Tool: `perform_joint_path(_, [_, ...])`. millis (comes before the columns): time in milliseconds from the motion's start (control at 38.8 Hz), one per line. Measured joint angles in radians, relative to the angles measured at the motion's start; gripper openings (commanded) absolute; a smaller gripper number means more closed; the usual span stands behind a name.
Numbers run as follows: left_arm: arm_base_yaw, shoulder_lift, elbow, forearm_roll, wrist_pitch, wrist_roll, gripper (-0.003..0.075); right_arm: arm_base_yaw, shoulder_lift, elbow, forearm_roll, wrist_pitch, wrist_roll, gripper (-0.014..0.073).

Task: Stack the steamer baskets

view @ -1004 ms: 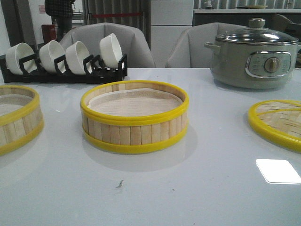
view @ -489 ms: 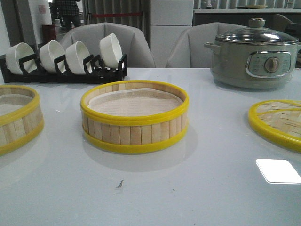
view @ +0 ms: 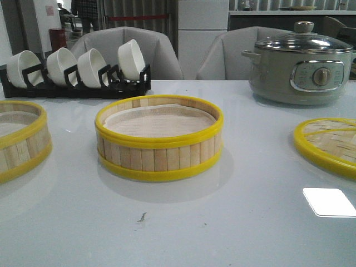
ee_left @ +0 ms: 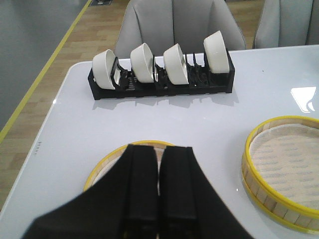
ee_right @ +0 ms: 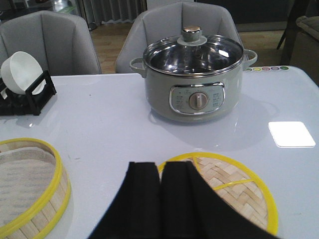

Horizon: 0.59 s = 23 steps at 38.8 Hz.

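Note:
One steamer basket [view: 159, 139] with pale slats, yellow rims and a white liner stands in the middle of the white table [view: 233, 222]. A second steamer basket [view: 19, 139] sits at the left edge of the front view, partly cut off. In the left wrist view my left gripper [ee_left: 159, 152] hangs shut and empty above this left basket [ee_left: 107, 167], with the middle basket [ee_left: 284, 169] off to one side. My right gripper [ee_right: 160, 167] is shut and empty beside the woven lid [ee_right: 234, 191]; the middle basket [ee_right: 27, 189] lies apart from it. Neither gripper shows in the front view.
A flat woven bamboo lid [view: 328, 144] with a yellow rim lies at the right. A grey-green electric pot [view: 300, 64] with a glass lid stands at the back right. A black rack [view: 78, 83] holding several white bowls stands at the back left. Grey chairs line the far table edge.
Nothing on the table has moved. Only a person in the far background has shifted.

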Motion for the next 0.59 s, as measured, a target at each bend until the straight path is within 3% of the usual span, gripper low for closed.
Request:
perform_joint_path(335, [0.0,0.0,0.0,-0.038,0.002,0.0,0.0085,0.0,0.0,0.0,0.0,-0.006,0.0,0.0073])
perform_joint_path(386, [0.0,0.0,0.0,-0.04,0.002,0.0,0.009,0.0,0.004,0.0,0.0,0.011,0.0,0.0127])
perform_joint_path(463, [0.0,0.0,0.0,-0.041,0.002,0.002,0.0118,0.0,0.023,0.0,0.0,0.049,0.0,0.0286])
perform_joint_path(515, [0.0,0.0,0.0,-0.042,0.002,0.013,0.0158,0.0,0.038,0.0,0.0,0.075,0.0,0.0395])
perform_joint_path(592, [0.0,0.003,0.0,-0.042,0.002,0.04,0.0269,0.0,0.055,0.0,0.0,0.089,0.0,0.0468])
